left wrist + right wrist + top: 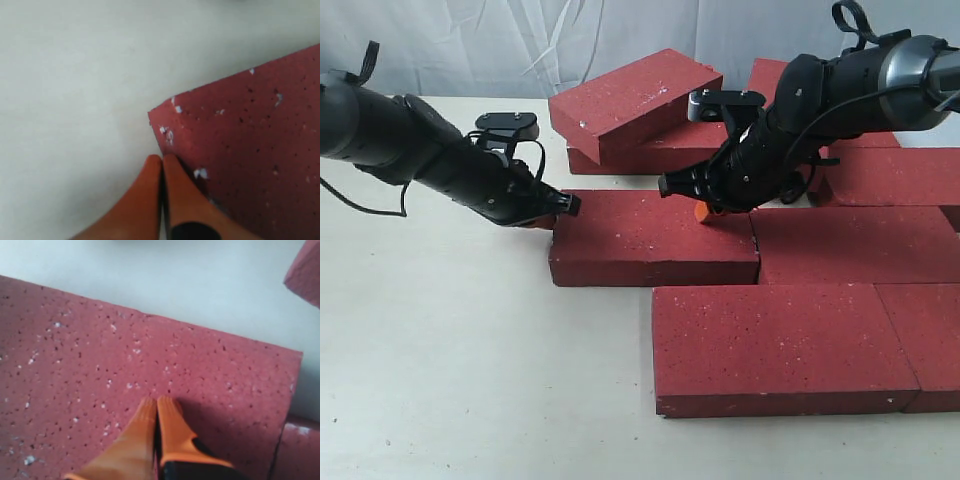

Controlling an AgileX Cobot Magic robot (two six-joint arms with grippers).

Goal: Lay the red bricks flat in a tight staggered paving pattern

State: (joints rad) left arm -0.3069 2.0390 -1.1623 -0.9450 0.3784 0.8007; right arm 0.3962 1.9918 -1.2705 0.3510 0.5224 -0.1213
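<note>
Left pincer closed, angled down at brick corner; right pincer closed atop.

Left claw, right claw: both closed

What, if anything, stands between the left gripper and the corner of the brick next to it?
Nothing visible. The shut left gripper sits right at the corner of the red brick, low over the table.
</note>
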